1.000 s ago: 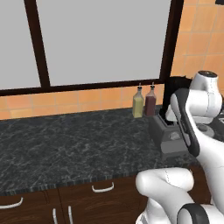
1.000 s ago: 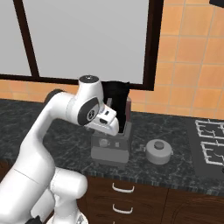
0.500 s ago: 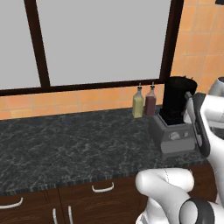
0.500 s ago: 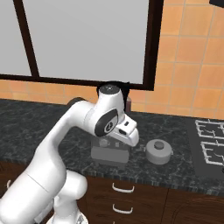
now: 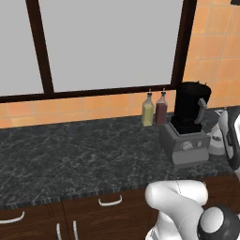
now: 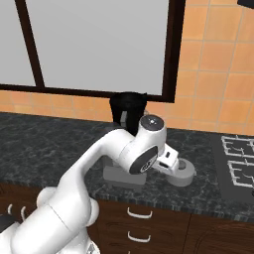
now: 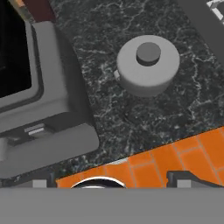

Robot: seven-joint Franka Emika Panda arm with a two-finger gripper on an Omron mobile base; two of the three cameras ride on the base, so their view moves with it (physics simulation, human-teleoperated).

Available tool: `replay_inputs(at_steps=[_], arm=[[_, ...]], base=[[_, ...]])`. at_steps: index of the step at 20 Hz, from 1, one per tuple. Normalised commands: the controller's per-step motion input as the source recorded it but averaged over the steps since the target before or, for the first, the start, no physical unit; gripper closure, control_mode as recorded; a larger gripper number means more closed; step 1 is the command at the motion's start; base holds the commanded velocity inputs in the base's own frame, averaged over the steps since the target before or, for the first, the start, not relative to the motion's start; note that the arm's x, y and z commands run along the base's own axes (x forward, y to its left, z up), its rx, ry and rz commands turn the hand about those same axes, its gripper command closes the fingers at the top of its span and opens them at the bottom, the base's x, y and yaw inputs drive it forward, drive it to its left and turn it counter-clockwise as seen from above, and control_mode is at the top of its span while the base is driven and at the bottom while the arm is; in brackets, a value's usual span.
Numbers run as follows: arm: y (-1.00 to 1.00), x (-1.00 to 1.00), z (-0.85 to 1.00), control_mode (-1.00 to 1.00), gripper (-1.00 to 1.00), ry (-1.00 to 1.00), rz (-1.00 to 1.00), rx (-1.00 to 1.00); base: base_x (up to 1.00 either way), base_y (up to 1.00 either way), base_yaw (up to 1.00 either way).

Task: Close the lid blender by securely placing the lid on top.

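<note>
Blender [image 5: 188, 126] sits on the worktop [image 5: 70, 154] with jar uncovered; two small bottles [image 5: 154, 108] just left of it against the wall. The lid [image 7: 148, 64] lies flat on the worktop right of the blender base, apart from it, knob up. Hand [image 7: 109, 183] hovers above that spot, fingers spread wide and grasping nothing. Risks, as a judgement: hand isn't centred over the lid, so a straight descent could clip the rim and shove it toward the stove [image 6: 238, 161] further right of the blender, or knock the blender base; gripping only the small knob could let the lid tilt, so it seats crooked on the jar. Left base view gives the bottles and the blender's dial face, with the lid partly visible beside the arm; right base view shows the lid partly behind the wrist, plus the stove; hand view gives the clear lid-to-base gap.
</note>
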Motion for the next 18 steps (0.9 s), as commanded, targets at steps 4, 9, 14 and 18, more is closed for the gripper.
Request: replay_inputs(at_steps=[4, 9, 14, 18], arm=[[-0.47, 0.01, -0.01, -1.0, -1.0, -0.14, 0.15, 0.04], [-0.46, 0.08, 0.0, -1.0, -1.0, -0.02, 0.15, 0.02], [-0.25, 0.18, -0.01, -1.0, -1.0, 0.0, 0.17, 0.0], [-0.14, 0.26, -0.07, -1.0, -1.0, 0.0, 0.16, 0.0]], base=[[0.0, 0.0, 0.0], [0.0, 0.0, 0.0], [0.0, 0.0, 0.0], [0.0, 0.0, 0.0]])
